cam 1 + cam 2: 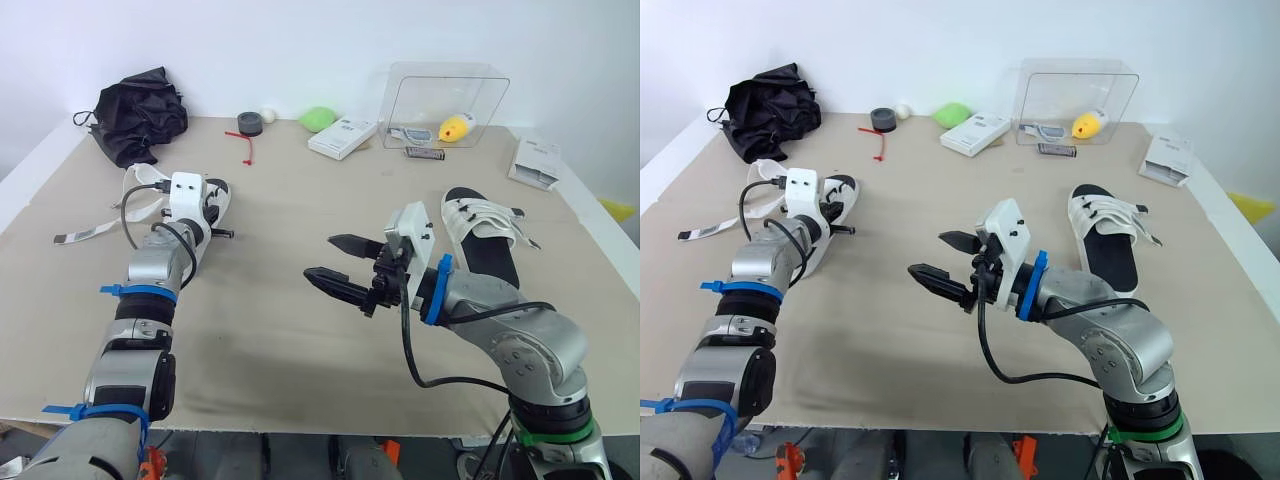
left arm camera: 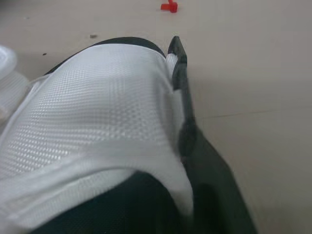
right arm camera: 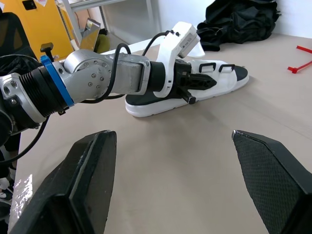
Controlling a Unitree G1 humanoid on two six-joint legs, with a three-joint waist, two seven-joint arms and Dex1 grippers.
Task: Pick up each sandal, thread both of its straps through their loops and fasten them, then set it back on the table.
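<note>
The left sandal [image 1: 218, 198], white with a black insole, lies on the left of the table [image 1: 300, 340]. My left gripper [image 1: 222, 233] rests on it. In the left wrist view one finger [image 2: 182, 92] lies against the sandal's white mesh strap [image 2: 97, 112], and the gripper looks shut on that strap. A loose white strap [image 1: 85, 235] trails off to the left. The right sandal [image 1: 482, 232] lies on the right, its straps across the top. My right gripper [image 1: 325, 257] hovers open over the table's middle with nothing between its fingers.
Along the far edge sit a black cloth bundle [image 1: 140, 115], a tape roll [image 1: 250, 123], a red tie [image 1: 246, 150], a green object [image 1: 318, 118], a white box [image 1: 342, 137] and a clear bin [image 1: 445, 95]. A small white box lies far right.
</note>
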